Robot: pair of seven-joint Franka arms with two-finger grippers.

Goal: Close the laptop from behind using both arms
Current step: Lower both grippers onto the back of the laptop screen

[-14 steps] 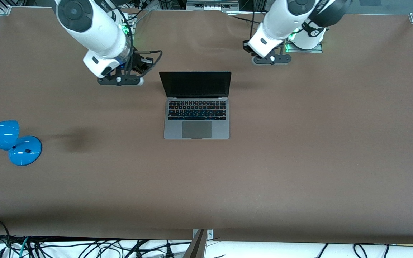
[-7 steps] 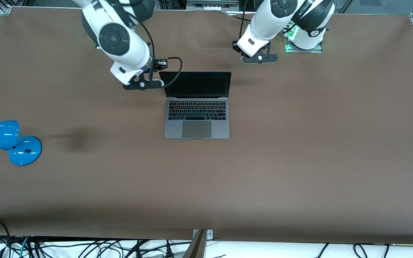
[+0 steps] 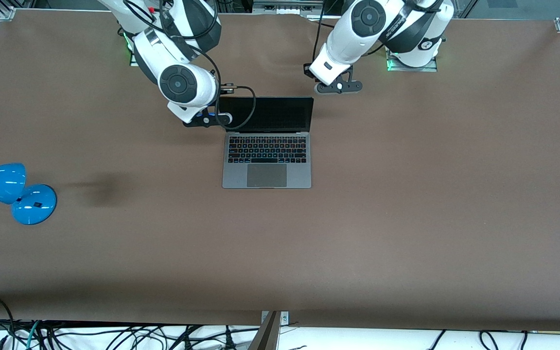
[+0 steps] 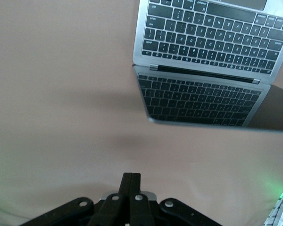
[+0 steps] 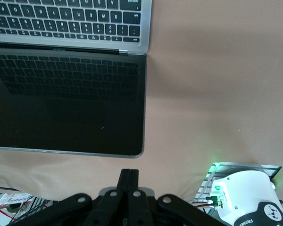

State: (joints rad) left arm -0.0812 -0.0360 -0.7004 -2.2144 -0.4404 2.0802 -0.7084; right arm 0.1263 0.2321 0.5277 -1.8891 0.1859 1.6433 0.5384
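The laptop (image 3: 266, 143) sits open near the table (image 3: 406, 218) centre, screen upright and facing the front camera, with its lid toward the arms' bases. The right gripper (image 3: 208, 119) hangs at the lid's top corner toward the right arm's end; the left gripper (image 3: 338, 87) is over bare table just off the other top corner, apart from the lid. In both wrist views the fingers (image 4: 130, 188) appear pressed together (a blunt pushing tip, holding nothing). To close the lid well, both grippers should probably meet its top edge at matching heights, one near each corner, then push forward and down together, so the hinge does not twist or the base slide. A blue lamp (image 3: 12, 192) stands well clear.
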